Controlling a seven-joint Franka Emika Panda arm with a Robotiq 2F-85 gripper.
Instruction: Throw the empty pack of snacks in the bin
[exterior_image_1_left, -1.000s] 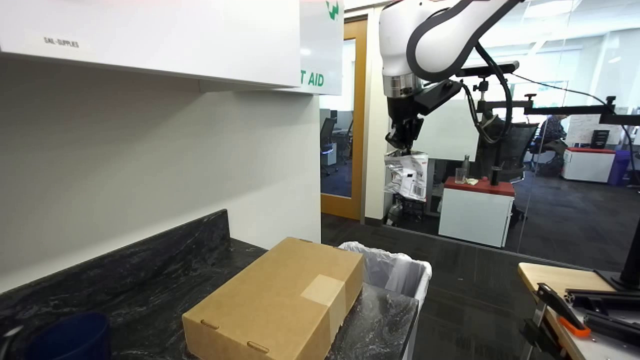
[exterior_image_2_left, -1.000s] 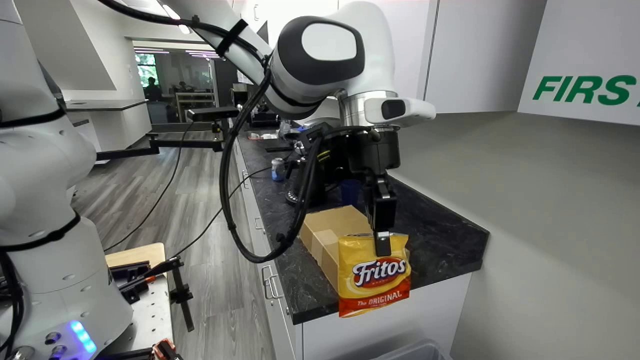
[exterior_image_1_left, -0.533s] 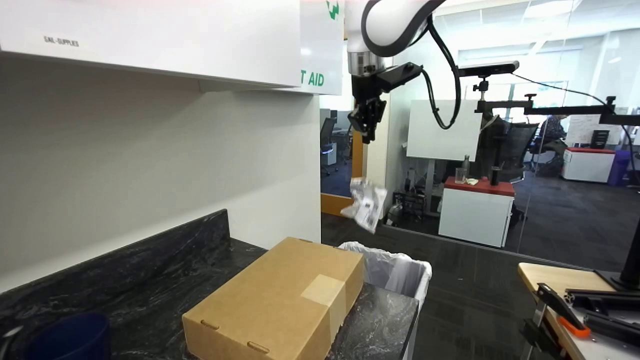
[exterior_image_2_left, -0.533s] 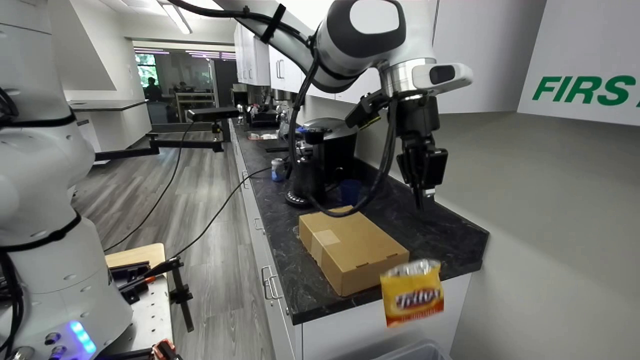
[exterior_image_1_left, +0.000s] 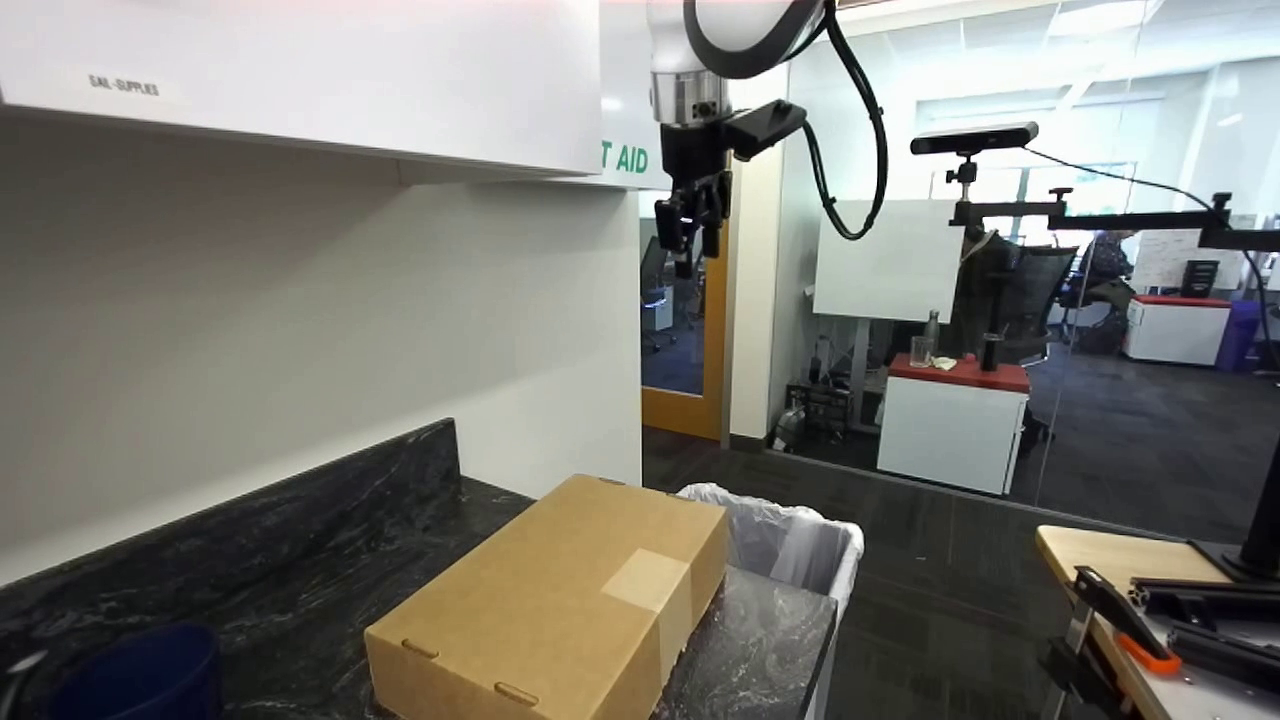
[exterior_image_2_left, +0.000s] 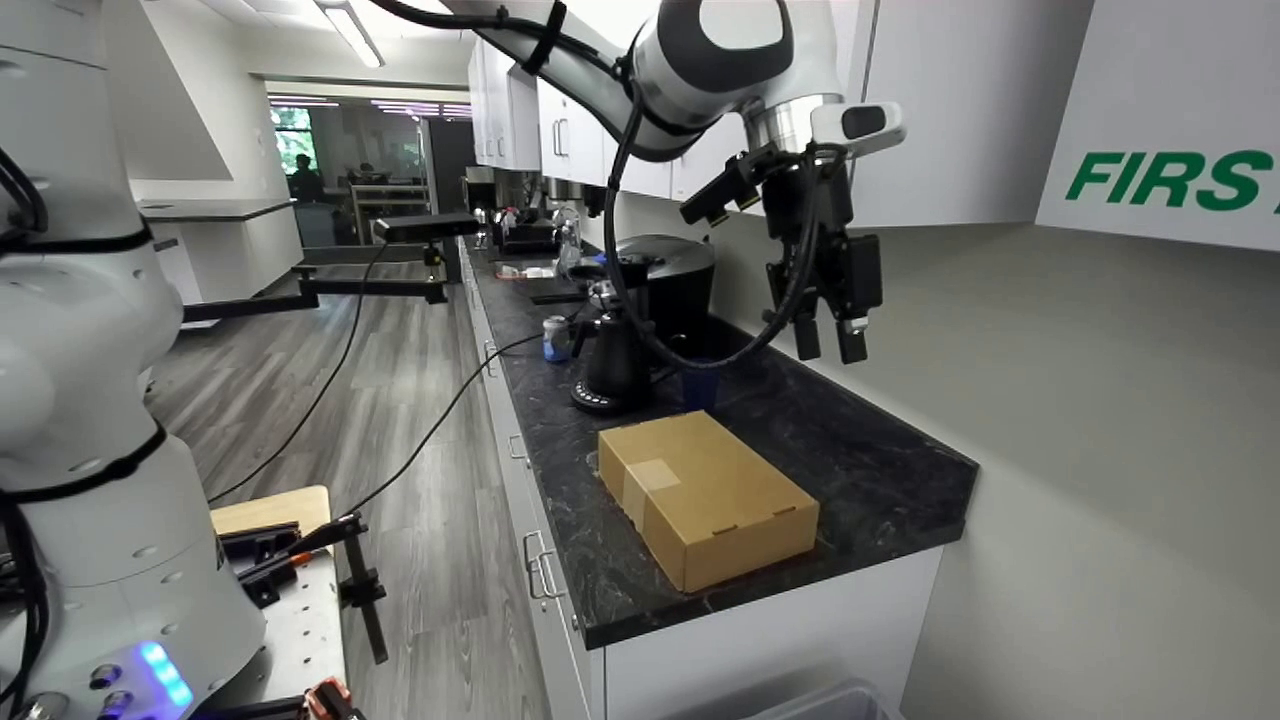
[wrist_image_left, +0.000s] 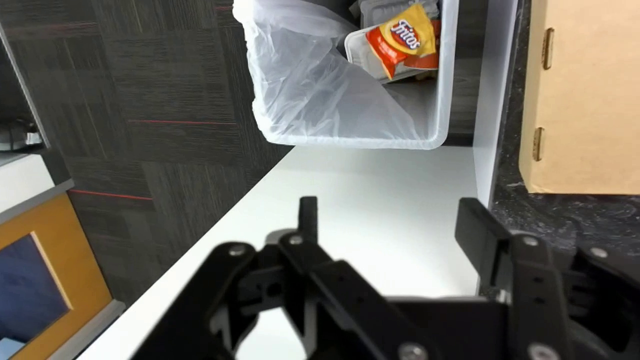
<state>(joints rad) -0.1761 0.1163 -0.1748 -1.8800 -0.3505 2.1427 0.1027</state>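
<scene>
While the arm (exterior_image_2_left: 685, 95) slants downward, its pincer (exterior_image_2_left: 830, 345) points down at a tilt, spread apart.

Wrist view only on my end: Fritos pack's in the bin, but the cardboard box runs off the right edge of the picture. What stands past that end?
Observer: A blue cup and a black kettle, among other things, stand on the counter past it.
Operator: And height? Can't judge it from here.
Observer: Both exterior views show the hand well above the level of the cardboard box, not touching it.
</scene>
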